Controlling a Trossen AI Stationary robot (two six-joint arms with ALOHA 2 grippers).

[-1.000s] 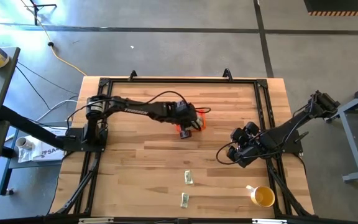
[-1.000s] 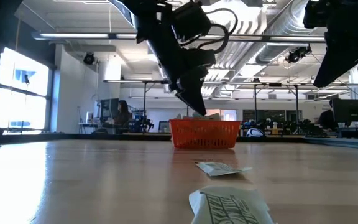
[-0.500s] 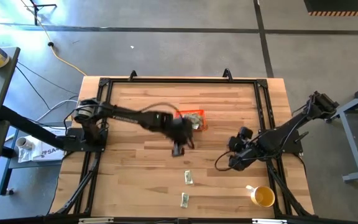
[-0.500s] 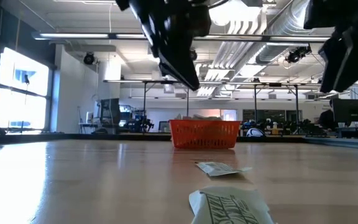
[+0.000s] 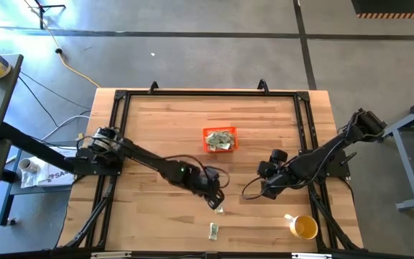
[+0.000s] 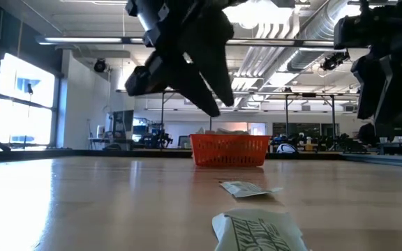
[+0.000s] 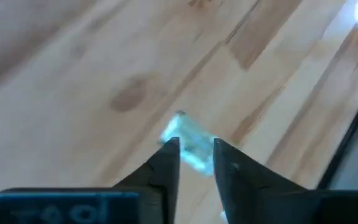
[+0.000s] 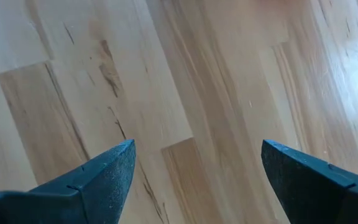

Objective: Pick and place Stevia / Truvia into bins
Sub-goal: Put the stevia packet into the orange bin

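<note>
high view: left gripper (image 5: 216, 202) over a packet (image 5: 218, 208) on the tabletop, jaws narrow, empty; reach step, next descend and pinch. bin (image 5: 219, 139) well apart. right gripper (image 5: 266, 188) waits, jaws wide.

The near packet (image 6: 257, 231) in the low view bears dark print, too cropped to read.

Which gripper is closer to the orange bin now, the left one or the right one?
Right, but only slightly. The right gripper hovers off to one side of the orange bin, jaws open. The left gripper is farther, over a packet on the table.
</note>
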